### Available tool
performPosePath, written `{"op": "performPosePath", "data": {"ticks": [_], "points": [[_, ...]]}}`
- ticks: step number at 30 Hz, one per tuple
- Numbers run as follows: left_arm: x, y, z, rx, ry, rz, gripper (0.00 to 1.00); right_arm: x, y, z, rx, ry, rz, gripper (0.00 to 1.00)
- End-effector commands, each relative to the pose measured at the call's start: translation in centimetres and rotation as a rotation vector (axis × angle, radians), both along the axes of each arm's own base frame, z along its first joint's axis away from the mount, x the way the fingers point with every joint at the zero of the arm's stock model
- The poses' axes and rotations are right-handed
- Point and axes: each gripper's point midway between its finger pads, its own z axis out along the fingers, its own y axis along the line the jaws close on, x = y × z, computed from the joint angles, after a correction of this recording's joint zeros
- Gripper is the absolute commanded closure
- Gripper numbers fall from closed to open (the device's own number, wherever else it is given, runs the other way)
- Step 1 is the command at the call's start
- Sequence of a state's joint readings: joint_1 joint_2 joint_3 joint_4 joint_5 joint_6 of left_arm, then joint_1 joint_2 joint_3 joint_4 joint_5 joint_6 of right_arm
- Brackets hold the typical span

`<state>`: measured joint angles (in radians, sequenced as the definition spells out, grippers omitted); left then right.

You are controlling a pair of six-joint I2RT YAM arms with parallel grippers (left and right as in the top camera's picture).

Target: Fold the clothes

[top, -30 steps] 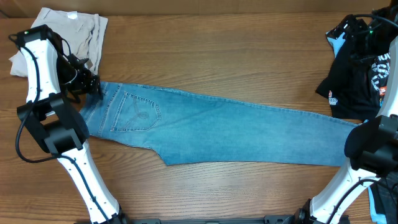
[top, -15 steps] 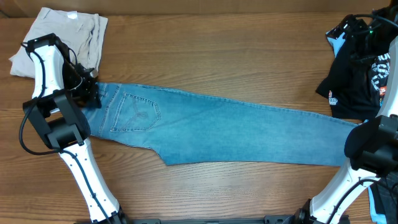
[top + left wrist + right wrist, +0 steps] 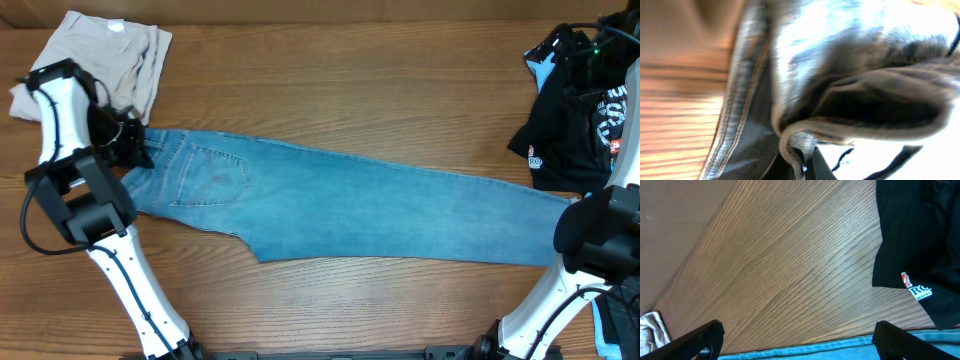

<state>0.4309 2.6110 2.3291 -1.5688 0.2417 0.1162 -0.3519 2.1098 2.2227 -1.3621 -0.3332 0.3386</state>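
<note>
Long light-blue jeans (image 3: pixel 380 210) lie flat across the wooden table (image 3: pixel 330 90), waist at the left, leg ends at the right. My left gripper (image 3: pixel 135 150) is shut on the waistband at the jeans' left end. In the left wrist view a fold of denim (image 3: pixel 840 50) is pinched in the left gripper (image 3: pixel 802 167). My right gripper (image 3: pixel 799 330) is open over bare wood, with the jeans' edge (image 3: pixel 790 351) just below it. Folded beige trousers (image 3: pixel 110 55) lie at the back left. A black printed tee (image 3: pixel 580 120) lies at the right.
A pale-blue garment (image 3: pixel 545 65) peeks out from under the black tee (image 3: pixel 920 240) at the back right. The right arm's base link (image 3: pixel 600 235) stands over the jeans' leg ends. The left arm (image 3: pixel 80 190) rises beside the waist.
The left gripper has closed on the waistband and pulled it a little to the left, so the jeans have slid left. The right arm has not moved.
</note>
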Motion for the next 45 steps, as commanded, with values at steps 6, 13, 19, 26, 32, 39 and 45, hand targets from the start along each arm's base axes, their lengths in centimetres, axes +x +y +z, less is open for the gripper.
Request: {"op": "performPosePath", "data": {"ticks": [6, 13, 19, 26, 32, 39, 45], "points": [[-2.8, 9.3, -3.2, 0.123, 0.073, 0.386, 0.96, 0.1, -0.1, 0.5, -0.013, -0.015, 0.007, 0.0], [-2.6, 10.5, -3.3, 0.129, 0.042, 0.428, 0.96, -1.0, 0.6, -0.3, -0.041, 0.051, 0.033, 0.0], [-2.0, 10.3, -3.4, 0.131, 0.041, 0.477, 0.96, -4.4, 1.3, -4.2, -0.106, 0.263, 0.043, 0.0], [-2.5, 11.3, -3.5, 0.17, 0.067, 0.554, 0.96, -7.9, 0.0, -10.8, -0.15, 0.462, -0.032, 0.0], [-3.6, 13.0, -3.6, 0.192, 0.081, 0.611, 0.96, -10.3, -2.7, -13.7, -0.188, 0.536, -0.078, 0.0], [-4.2, 14.3, -3.6, 0.201, 0.076, 0.655, 0.96, -11.6, -4.0, -13.8, -0.174, 0.558, -0.053, 0.0], [-4.2, 14.6, -3.6, 0.2, 0.071, 0.668, 0.96, -11.0, -2.0, -14.1, -0.07, 0.497, 0.07, 0.0]]}}
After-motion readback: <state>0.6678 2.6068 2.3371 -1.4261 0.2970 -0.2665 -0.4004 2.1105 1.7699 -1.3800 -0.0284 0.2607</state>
